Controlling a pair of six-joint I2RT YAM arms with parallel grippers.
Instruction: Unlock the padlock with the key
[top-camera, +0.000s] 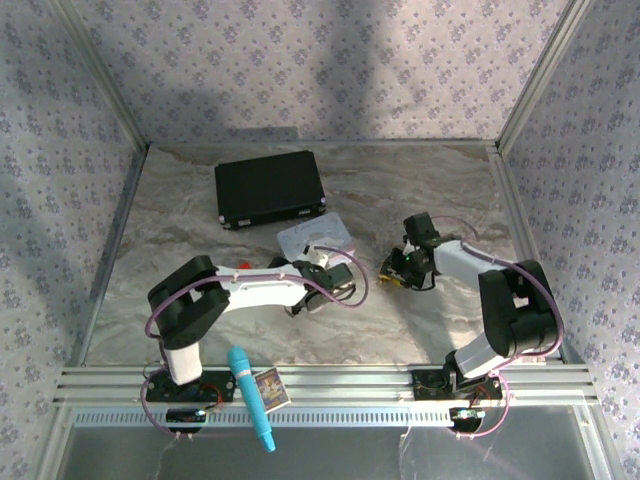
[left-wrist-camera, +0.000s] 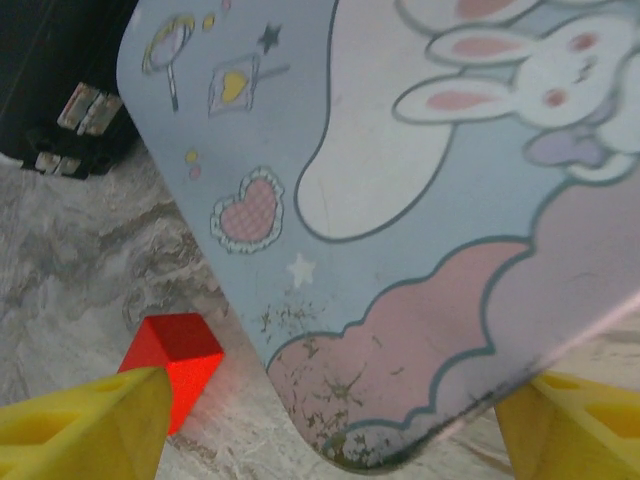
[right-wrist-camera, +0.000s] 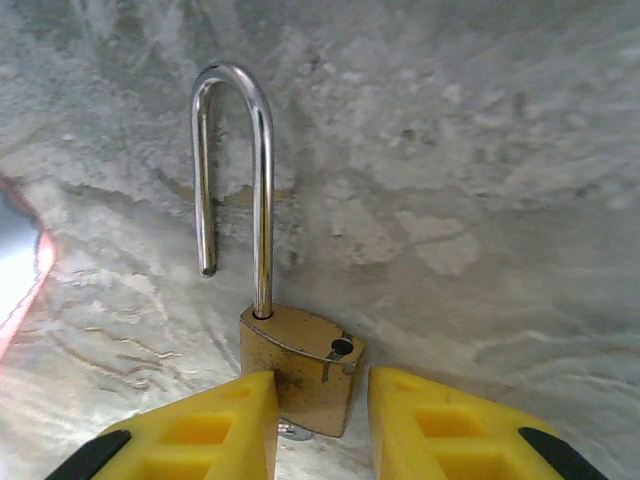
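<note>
The brass padlock (right-wrist-camera: 300, 365) lies on the marbled table with its silvery shackle (right-wrist-camera: 262, 180) sprung: one leg is free of the body. My right gripper (right-wrist-camera: 322, 425) straddles the padlock body. Its left finger (right-wrist-camera: 215, 430) touches the body, and a gap separates the right finger (right-wrist-camera: 450, 430) from it, so it is open. A silvery sliver (right-wrist-camera: 293, 431) pokes out under the body; it may be the key. My left gripper (left-wrist-camera: 330, 445) is wide open at a corner of the pastel bunny tin (left-wrist-camera: 420, 230). In the top view the left gripper (top-camera: 325, 272) is at the tin (top-camera: 315, 238).
A red block (left-wrist-camera: 178, 355) sits by my left gripper's left finger. A black case (top-camera: 268, 188) lies at the back, beyond the tin. A blue tool (top-camera: 252, 398) and a small card (top-camera: 272, 388) rest on the near rail. Patterned walls enclose the table.
</note>
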